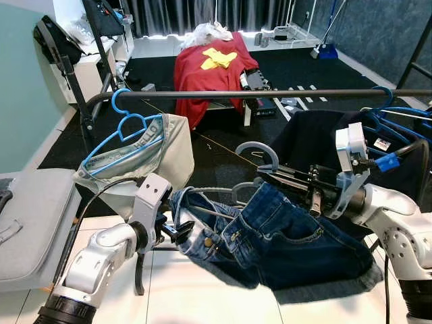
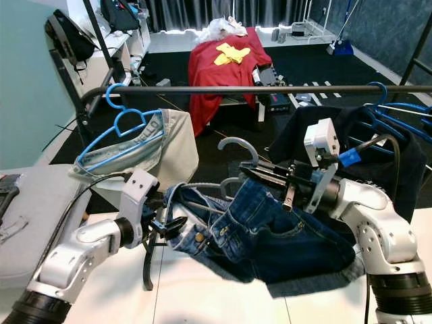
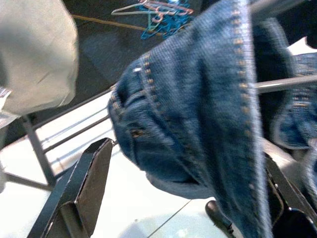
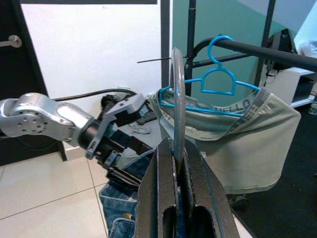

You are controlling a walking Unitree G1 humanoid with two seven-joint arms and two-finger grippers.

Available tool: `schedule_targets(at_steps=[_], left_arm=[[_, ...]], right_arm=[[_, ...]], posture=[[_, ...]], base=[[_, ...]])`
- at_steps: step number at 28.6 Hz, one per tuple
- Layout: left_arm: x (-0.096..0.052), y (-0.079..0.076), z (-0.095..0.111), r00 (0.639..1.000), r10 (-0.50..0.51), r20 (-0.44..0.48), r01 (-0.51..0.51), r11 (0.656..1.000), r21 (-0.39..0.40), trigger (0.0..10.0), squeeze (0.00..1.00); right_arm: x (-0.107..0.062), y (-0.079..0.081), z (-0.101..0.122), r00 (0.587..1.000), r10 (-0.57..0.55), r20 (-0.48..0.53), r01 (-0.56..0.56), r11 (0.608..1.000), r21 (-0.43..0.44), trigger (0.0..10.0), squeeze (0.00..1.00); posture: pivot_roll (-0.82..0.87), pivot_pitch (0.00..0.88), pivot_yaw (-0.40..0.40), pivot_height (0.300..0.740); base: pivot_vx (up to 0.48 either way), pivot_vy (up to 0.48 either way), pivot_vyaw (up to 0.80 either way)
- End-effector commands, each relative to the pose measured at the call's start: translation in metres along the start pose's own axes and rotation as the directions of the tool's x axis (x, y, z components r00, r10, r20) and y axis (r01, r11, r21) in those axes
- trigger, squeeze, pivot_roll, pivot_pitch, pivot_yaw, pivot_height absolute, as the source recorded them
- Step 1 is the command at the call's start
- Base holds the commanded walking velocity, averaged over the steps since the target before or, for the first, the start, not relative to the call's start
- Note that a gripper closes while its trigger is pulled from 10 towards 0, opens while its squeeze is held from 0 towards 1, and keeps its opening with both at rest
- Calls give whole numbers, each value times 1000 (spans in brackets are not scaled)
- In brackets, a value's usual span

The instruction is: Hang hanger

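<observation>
Where your head views look down, the right gripper [image 1: 266,177] holds the grey hanger [image 1: 258,150] below the rail [image 1: 270,94], jeans [image 1: 283,233] draped on it. Your left wrist view shows the left gripper [image 3: 173,198] spread around denim. Your right wrist view shows fingers [image 4: 163,183] clamped on the hook.

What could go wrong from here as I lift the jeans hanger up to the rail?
The grey hanger's hook sits below the rail and near the blue hanger with the pale shorts; it could snag there. The right gripper pinches just the thin hook in its jaws, so it may twist. The jeans hang heavy and bunched around the left gripper; they may slide off.
</observation>
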State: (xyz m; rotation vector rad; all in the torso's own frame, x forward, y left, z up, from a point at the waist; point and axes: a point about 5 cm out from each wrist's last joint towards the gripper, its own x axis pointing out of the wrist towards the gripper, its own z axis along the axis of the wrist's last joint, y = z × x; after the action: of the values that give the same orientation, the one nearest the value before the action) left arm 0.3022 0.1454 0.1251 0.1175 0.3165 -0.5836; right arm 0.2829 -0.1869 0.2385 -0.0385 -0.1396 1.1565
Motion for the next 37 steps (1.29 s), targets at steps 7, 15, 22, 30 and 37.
schedule_targets(at_steps=[7,15,22,30,37], left_arm=[[-3,19,8,994,111,21,-110,993,-29,0,0],[-5,29,15,984,175,35,-176,984,14,0,0],[5,38,33,965,248,82,-255,963,87,0,0],[13,41,49,959,259,115,-275,948,162,0,0],[16,49,49,957,270,109,-286,941,180,0,0]], right_arm=[[-1,1,10,1000,15,27,-14,999,-38,0,0],[1,3,1,1000,11,-11,-12,999,-39,0,0],[9,24,-20,995,92,-28,-91,995,42,0,0],[10,52,-39,984,174,-45,-166,976,140,0,0],[6,60,-37,987,157,-40,-150,979,135,0,0]], posture=[[-53,41,52,740],[-53,32,51,740],[-61,14,57,740],[-66,7,60,740],[-66,15,64,740]], base=[[0,0,0],[0,0,0],[0,0,0],[0,0,0],[0,0,0]])
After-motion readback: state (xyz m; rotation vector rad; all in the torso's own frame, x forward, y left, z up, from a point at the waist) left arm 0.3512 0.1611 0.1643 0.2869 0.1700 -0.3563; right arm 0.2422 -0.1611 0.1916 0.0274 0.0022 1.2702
